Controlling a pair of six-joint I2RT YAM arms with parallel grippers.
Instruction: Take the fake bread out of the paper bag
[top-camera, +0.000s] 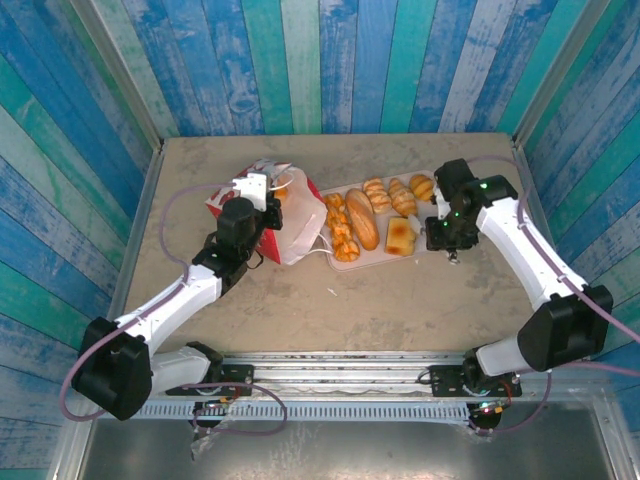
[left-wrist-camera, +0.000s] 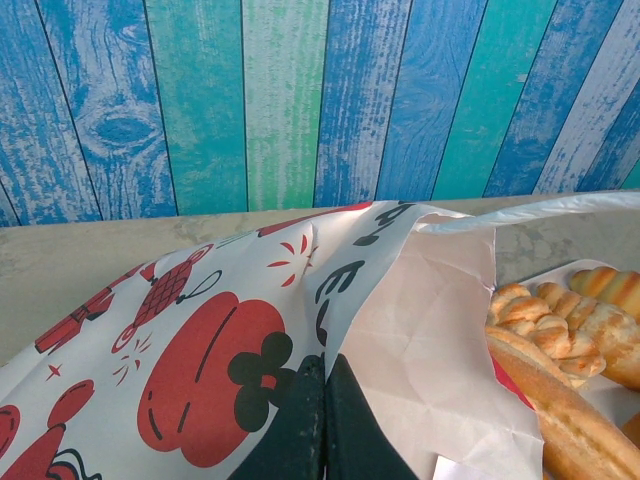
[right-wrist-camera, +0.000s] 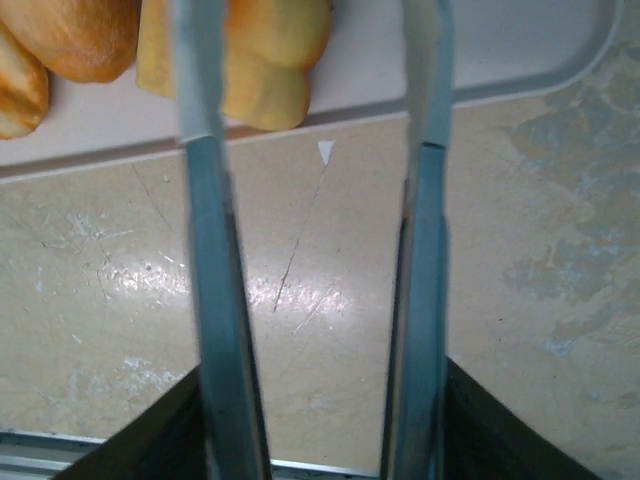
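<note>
The paper bag (top-camera: 292, 232) lies on its side left of centre, white with red apple prints (left-wrist-camera: 200, 340), its mouth facing a pale tray (top-camera: 372, 263). My left gripper (top-camera: 268, 207) is shut on the bag's upper edge (left-wrist-camera: 325, 365), pinching the paper between its dark fingers. Several pieces of fake bread rest on the tray: an oblong loaf (top-camera: 362, 219) (left-wrist-camera: 565, 425), a toast slice (top-camera: 400, 236) (right-wrist-camera: 262, 60), a knotted roll (left-wrist-camera: 535, 320) and croissants (top-camera: 343, 240). My right gripper (top-camera: 449, 248) (right-wrist-camera: 312, 40) hovers open at the tray's near right corner with nothing between its fingers.
The tray's rim (right-wrist-camera: 520, 85) runs across the top of the right wrist view, with bare beige tabletop (right-wrist-camera: 320, 300) below it. Blue and green plank walls (top-camera: 320, 60) enclose the table on three sides. A metal rail (top-camera: 340, 368) runs along the near edge.
</note>
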